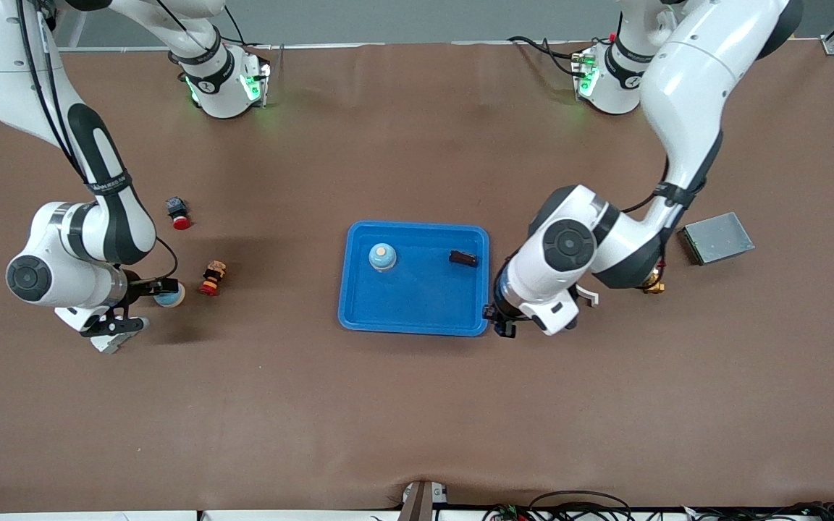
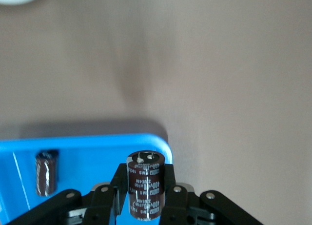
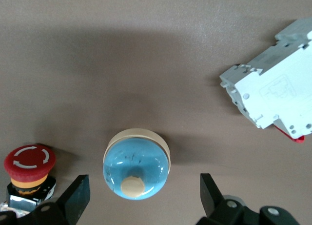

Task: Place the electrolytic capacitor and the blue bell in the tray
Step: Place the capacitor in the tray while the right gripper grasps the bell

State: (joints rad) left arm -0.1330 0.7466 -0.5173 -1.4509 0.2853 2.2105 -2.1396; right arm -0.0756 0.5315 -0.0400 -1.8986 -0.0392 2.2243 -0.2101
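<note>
From the front you see the bright blue shallow plastic tray [image 1: 413, 318] already holding a pale blue domed bell [image 1: 382, 257] and a small dark cylindrical part [image 1: 462, 258], on a brown paper-covered table [image 1: 417, 405].

In the left wrist view your left gripper [image 2: 145, 198] pinches a dark brown electrolytic capacitor [image 2: 145, 183] over the tray's corner, so I judge release remains.

In the right wrist view your right gripper [image 3: 145, 195] stands wide around a second blue bell [image 3: 136, 164] on the table, not yet grasped.
</note>
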